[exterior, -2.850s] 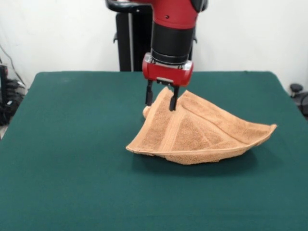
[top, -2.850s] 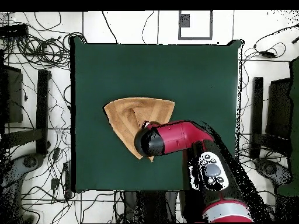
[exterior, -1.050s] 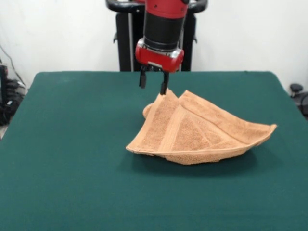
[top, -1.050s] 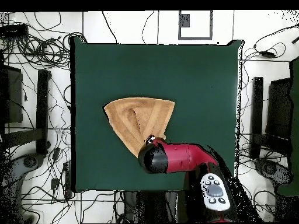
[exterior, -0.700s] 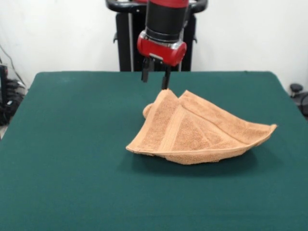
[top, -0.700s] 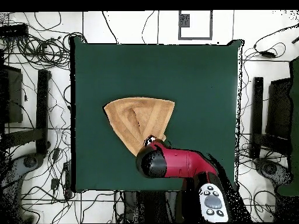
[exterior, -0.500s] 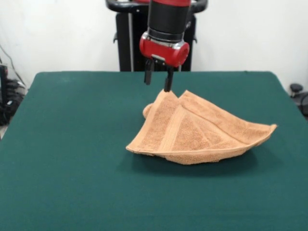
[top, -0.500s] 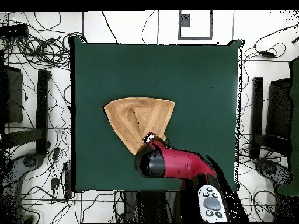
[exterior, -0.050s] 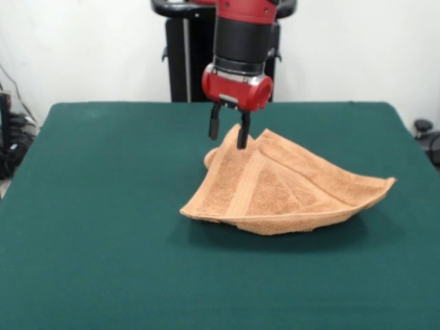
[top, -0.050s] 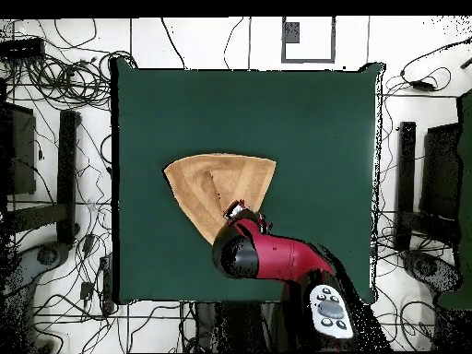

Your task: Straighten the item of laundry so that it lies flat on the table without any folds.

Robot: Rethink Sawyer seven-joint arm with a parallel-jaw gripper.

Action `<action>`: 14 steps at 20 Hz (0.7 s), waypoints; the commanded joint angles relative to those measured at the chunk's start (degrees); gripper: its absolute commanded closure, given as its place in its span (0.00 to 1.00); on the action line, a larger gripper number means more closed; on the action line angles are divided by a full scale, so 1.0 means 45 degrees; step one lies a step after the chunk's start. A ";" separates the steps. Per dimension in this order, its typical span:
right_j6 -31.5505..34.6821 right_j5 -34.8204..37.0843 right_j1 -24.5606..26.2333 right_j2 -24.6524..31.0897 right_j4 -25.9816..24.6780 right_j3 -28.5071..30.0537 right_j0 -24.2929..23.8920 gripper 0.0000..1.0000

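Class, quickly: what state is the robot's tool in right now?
Tool: open, holding nothing, its tips at the towel's far corner.

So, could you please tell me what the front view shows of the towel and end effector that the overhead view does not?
Only the front view shows the end effector with its two black fingers apart, straddling the towel's raised far corner, and how the folded layers lift off the table.

Only the overhead view shows the towel's fan-like outline, its place left of the table's centre, and cables on the floor around.

Both show the towel still folded and the red arm at its robot-side corner.
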 commanded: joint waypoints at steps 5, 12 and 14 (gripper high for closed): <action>0.1846 -0.1142 0.1582 0.0687 0.0385 0.0084 -0.0235 0.00; 0.1685 -0.1222 0.1675 0.0693 0.0235 0.0068 -0.0291 0.00; 0.1717 -0.1288 0.1698 0.0675 0.0242 0.0098 -0.0256 0.00</action>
